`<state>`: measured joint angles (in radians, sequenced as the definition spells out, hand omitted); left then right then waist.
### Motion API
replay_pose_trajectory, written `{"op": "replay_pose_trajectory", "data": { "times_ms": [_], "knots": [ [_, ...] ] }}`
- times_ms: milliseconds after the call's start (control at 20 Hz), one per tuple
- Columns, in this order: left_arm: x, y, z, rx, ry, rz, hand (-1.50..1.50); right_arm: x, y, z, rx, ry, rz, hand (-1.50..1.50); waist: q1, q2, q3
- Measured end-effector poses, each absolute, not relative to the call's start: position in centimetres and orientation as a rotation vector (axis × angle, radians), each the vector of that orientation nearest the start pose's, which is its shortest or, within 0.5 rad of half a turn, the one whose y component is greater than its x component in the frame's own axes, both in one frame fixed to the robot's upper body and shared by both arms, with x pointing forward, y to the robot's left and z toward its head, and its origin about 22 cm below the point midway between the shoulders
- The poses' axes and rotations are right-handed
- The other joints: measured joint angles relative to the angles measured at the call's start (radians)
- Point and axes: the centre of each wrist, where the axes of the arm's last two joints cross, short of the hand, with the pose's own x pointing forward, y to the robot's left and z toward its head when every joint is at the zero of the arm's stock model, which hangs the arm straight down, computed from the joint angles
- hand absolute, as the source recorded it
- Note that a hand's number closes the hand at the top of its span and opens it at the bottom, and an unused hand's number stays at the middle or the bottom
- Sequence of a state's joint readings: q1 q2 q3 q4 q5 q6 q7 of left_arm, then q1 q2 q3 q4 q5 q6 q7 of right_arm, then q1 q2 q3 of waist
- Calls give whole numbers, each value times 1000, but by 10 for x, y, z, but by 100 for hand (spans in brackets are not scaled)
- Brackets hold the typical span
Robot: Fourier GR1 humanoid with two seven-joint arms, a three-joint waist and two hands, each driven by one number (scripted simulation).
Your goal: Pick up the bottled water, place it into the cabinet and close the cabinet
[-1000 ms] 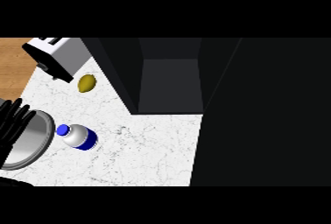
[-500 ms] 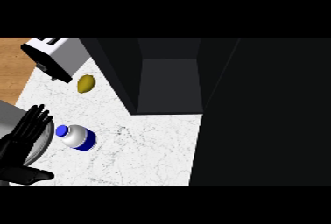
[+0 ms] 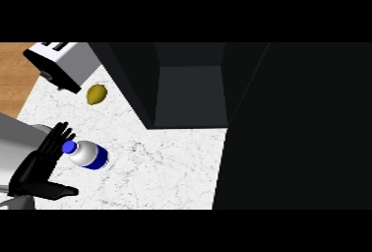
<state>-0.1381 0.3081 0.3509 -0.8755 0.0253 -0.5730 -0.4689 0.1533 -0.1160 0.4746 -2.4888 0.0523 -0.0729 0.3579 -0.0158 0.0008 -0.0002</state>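
The water bottle [image 3: 90, 154] stands on the white marble counter [image 3: 160, 172], seen from above: a white body with a blue cap. My left hand [image 3: 38, 165] is just to its left, open, fingers straight and pointing away from me, thumb stuck out toward the right below the bottle. The fingertips [image 3: 61, 132] reach beside the cap; I cannot tell whether they touch it. The dark cabinet [image 3: 190, 93] stands open at the counter's back. My right hand is not in view.
A grey round pan [image 3: 16, 132] lies at the left edge, partly behind my hand. A lemon [image 3: 96, 94] and a toaster [image 3: 59, 63] sit at the back left. A wide dark cabinet panel [image 3: 298, 128] fills the right side.
My left hand has come in from the left edge and moved right, from over the pan to right beside the bottle. The bottle has not moved.
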Motion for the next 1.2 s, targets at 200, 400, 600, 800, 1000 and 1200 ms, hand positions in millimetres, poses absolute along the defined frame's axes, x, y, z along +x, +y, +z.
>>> {"op": "replay_pose_trajectory", "data": {
  "times_ms": [200, 400, 600, 800, 1000, 1200],
  "knots": [
    [231, 394, -98, -151, -1518, -69, -150, 123, -175, 174, 298, -1935, 252, -150, -2, -1, 2],
    [235, 395, -109, -130, -1502, -48, -150, 123, -173, 173, 306, -1935, 243, -150, -5, 1, -1],
    [236, 386, -121, -113, -1507, -24, -150, 124, -175, 175, 293, -1940, 251, -150, -7, 2, -2],
    [247, 377, -123, -106, -1523, -7, -150, 123, -171, 174, 312, -1938, 248, -150, -10, 3, -3],
    [249, 373, -127, -100, -1546, 22, -150, 123, -174, 172, 297, -1949, 253, -150, -12, 4, -3],
    [253, 362, -131, -117, -1567, 42, 150, 123, -175, 171, 293, -1951, 263, -150, -14, 5, -3]
  ]
}}
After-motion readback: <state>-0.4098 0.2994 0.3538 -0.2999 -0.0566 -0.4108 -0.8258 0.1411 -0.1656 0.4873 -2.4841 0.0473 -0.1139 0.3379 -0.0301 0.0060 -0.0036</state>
